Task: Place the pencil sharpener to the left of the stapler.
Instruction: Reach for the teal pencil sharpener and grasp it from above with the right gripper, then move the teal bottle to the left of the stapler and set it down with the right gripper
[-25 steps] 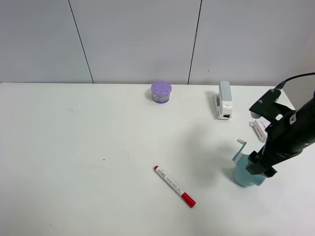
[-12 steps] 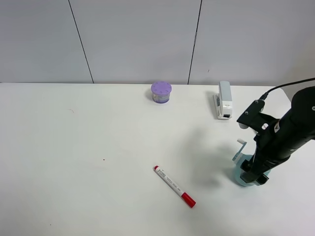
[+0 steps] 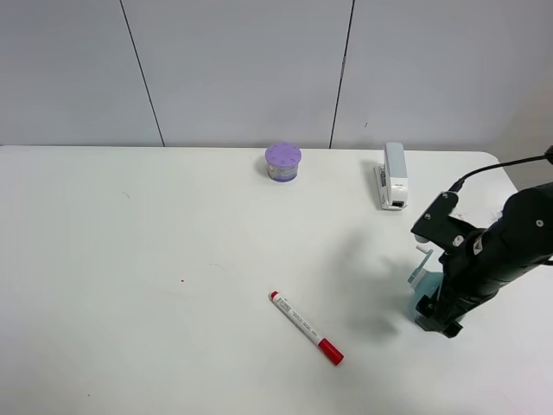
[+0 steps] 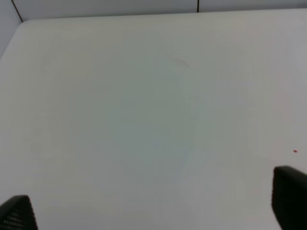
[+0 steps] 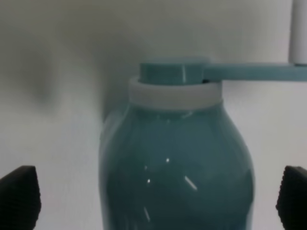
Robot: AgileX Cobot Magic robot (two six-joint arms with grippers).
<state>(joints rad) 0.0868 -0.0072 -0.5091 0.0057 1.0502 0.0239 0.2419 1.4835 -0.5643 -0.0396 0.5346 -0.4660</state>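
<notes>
- Lower than a second ago, the right gripper (image 5: 156, 199) straddles the pencil sharpener (image 5: 176, 158), fingers spread, not yet pinching.
- It stands on the counter (image 3: 173, 259), at 5 o'clock from the stapler (image 3: 394, 175).
- Grasp in hand; next, I judge: close, lift, carry to the stapler's 9 o'clock.
- Idle, the left gripper (image 4: 153, 211) hangs spread, empty.

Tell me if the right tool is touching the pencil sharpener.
Apart. Right wrist view shows table on both sides between the open right tool and the pencil sharpener.

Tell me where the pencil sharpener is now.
Exterior high view: the pencil sharpener sits front right, under the right gripper, in front of the stapler, right of the marker.
</notes>
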